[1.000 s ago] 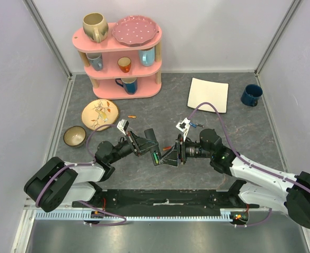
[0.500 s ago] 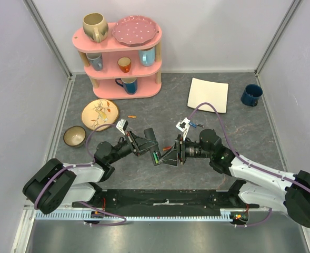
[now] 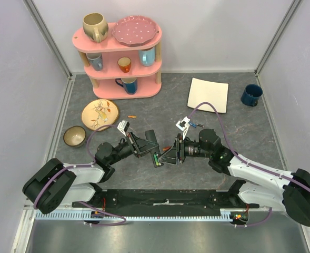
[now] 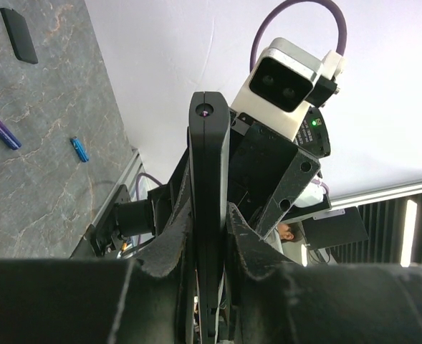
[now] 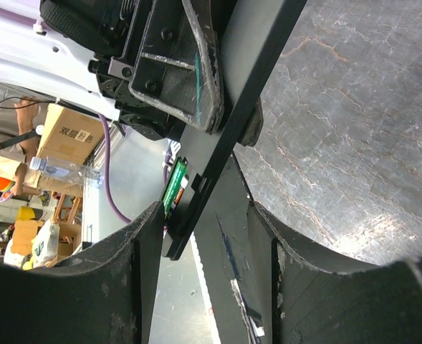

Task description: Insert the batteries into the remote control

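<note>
From above, the remote control (image 3: 153, 151) is seen raised off the grey table (image 3: 249, 137), between the two arms near the table's middle. It is clamped in the left gripper (image 3: 147, 142), whose jaws are closed tight on it. A green battery (image 3: 155, 157) is visible in its lower end, which the right gripper (image 3: 168, 153) meets from the other side. An orange battery (image 3: 132, 116) and a blue battery (image 3: 197, 125) are seen lying apart on the table, farther back.

In the left wrist view, the remote control (image 4: 208, 158) is shown edge-on and upright, pinched between the two fingers (image 4: 169, 240). A purple battery (image 4: 1, 130), a blue battery (image 4: 79, 149) and a flat black piece (image 4: 18, 34) are seen on the table beyond.

In the right wrist view, the remote control (image 5: 246, 93) is seen as a slanting black bar, the green battery (image 5: 173, 188) seated near its end. That end is straddled by the right gripper (image 5: 203, 222), whose jaws are held partly apart; whether anything is gripped cannot be told.
</note>
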Robot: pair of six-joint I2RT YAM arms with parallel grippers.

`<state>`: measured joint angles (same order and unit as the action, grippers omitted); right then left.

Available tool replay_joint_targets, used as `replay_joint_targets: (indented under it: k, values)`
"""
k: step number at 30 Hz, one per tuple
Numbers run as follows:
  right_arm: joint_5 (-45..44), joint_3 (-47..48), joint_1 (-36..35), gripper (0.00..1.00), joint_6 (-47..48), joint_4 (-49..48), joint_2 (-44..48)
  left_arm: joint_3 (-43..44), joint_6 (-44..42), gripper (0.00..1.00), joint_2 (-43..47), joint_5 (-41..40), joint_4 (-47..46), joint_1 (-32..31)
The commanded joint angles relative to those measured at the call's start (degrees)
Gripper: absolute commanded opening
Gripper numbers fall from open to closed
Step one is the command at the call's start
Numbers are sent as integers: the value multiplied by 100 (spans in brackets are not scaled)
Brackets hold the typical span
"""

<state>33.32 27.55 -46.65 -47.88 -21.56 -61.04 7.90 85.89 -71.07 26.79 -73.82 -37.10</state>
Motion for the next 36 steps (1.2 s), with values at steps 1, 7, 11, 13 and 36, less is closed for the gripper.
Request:
replay_joint_targets:
  k: [1,7,11,13,36]
  values:
    - [-247,-22,95,57,15,-234,-49,-34,95,2,163,143,-1187,-87]
    - [-116,-48,104,56,-11,-296,-93,-26,60,2,164,116,-1161,-104]
    - [236,-135,104,64,-379,-725,-67,-25,-63,2,181,99,-1003,-104]
    - [332,-180,104,65,-757,-1077,-14,-8,-177,2,225,81,-811,-104]
    - [281,347,-213,55,-626,-375,-277,142,-582,2,524,-51,-36,-104]
